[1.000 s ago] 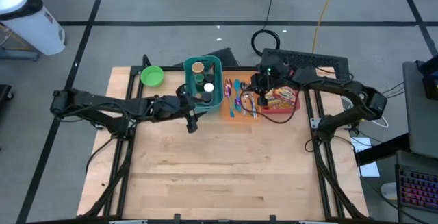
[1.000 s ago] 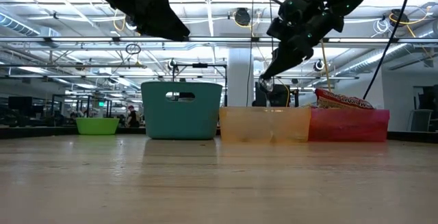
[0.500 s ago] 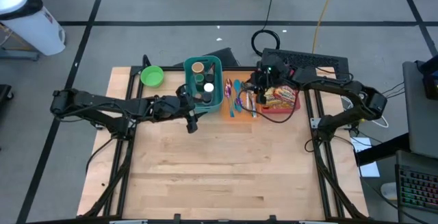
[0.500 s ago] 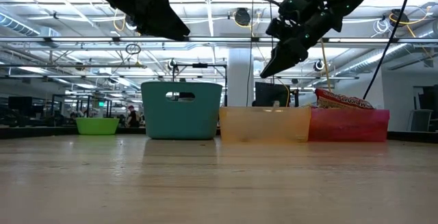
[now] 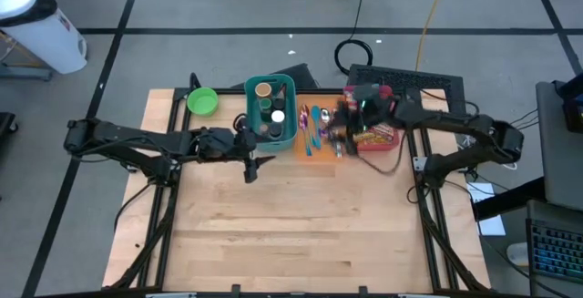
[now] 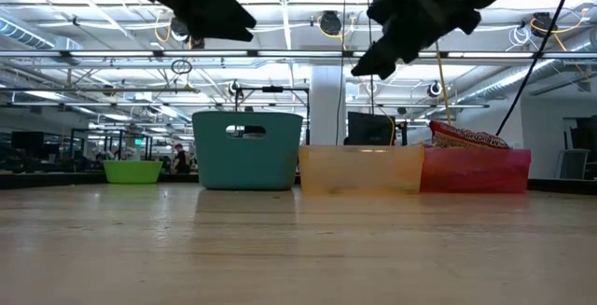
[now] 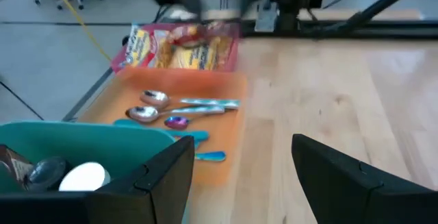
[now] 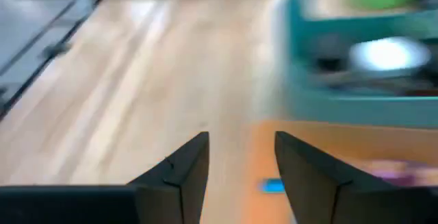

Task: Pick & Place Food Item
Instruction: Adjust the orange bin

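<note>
On the desk (image 5: 291, 216), the teal bin (image 5: 273, 111), orange tray (image 5: 319, 134) and red bin (image 5: 378, 134) of snack packets (image 7: 181, 46) line the upper centre, handy to the spread, empty right gripper (image 5: 344, 134) and left gripper (image 5: 250, 166).

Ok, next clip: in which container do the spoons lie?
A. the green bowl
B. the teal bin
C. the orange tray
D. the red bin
C: the left wrist view shows the spoons lying flat in the orange tray, between the teal bin and the red bin with the snack packets; the high view shows the same tray between those two.
</note>
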You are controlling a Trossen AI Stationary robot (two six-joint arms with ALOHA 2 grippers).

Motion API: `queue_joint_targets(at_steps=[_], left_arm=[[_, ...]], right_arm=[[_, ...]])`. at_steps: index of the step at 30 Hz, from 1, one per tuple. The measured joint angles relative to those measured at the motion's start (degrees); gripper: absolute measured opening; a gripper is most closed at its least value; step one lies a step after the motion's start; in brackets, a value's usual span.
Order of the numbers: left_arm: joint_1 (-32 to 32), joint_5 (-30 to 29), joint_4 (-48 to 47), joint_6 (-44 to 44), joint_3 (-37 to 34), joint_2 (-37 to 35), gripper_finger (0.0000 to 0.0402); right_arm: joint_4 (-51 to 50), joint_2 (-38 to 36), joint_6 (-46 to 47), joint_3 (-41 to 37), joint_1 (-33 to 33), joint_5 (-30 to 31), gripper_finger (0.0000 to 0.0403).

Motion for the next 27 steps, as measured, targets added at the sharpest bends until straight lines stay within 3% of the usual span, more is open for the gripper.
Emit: queue_joint_targets(at_steps=[2,7,10,12,17,23,27], left_arm=[[-0.1,0.2,-0.4,0.0,0.0,0.2,0.0253],[-0.1,0.2,-0.5,-0.8,0.0,0.2,0.0253],[-0.1,0.5,0.0,-1.7,0.0,0.2,0.0253],[-0.1,0.5,0.8,-2.3,0.0,0.2,0.0253],[-0.1,0.6,1.7,-2.7,0.0,0.2,0.0253],[-0.1,0.6,2.3,-3.0,0.0,0.2,0.0253],[-0.1,0.6,2.3,-4.4,0.0,0.2,0.0253]], right_arm=[[2.5,0.6,0.8,-3.4,5.1,0.0,0.0148],[7.9,3.0,0.7,-10.9,17.4,20.2,0.0074],[13.6,3.8,2.1,-14.4,21.3,27.8,0.0022],[15.2,4.5,2.6,-16.3,22.4,29.5,0.0006],[15.7,4.6,5.2,-18.8,21.7,29.5,0.0018],[15.5,4.6,5.2,-20.6,18.8,30.2,0.0002],[15.8,4.6,4.5,-21.3,16.3,35.0,0.0005]])
